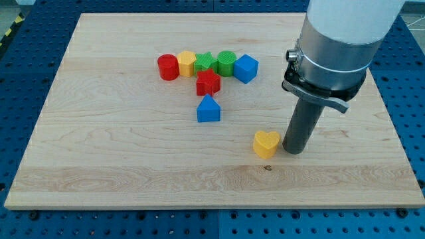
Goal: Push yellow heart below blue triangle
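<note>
1 yellow heart (266,143) sits low-centre on wooden counter (99,153), at 4 o'clock from the 1 blue triangle (208,109). My tip (293,149) touches the heart at its 3 o'clock; no fingers, just a rod, nothing grasped. Also: 2 red, 2 green, 1 yellow, 1 blue cube (246,68), clustered at 12 o'clock.

No writing, label, brand, number or sign can be read anywhere here. The wooden board (99,133), the coloured blocks and the arm's grey housing (335,46) all show plain, unmarked surfaces.
</note>
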You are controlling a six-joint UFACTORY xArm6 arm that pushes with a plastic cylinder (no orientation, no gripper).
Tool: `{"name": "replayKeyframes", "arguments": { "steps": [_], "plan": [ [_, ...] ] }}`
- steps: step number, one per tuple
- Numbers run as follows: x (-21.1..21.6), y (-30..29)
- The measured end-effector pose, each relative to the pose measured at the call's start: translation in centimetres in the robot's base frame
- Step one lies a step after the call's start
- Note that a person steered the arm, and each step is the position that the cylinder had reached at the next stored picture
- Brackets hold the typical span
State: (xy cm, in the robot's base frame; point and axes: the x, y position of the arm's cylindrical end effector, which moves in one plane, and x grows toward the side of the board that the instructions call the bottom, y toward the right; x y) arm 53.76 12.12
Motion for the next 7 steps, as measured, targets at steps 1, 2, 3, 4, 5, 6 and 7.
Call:
{"name": "replayKeyframes", "arguments": {
  "steps": [1,2,3,4,5,6,7],
  "plan": [
    [0.0,-1.1],
    [0.0,-3.1],
    [0.0,-5.0],
    [0.0,-6.8],
    [0.0,-8.6],
    [0.0,-9.4],
    [2.4,-7.0]
  ]
}}
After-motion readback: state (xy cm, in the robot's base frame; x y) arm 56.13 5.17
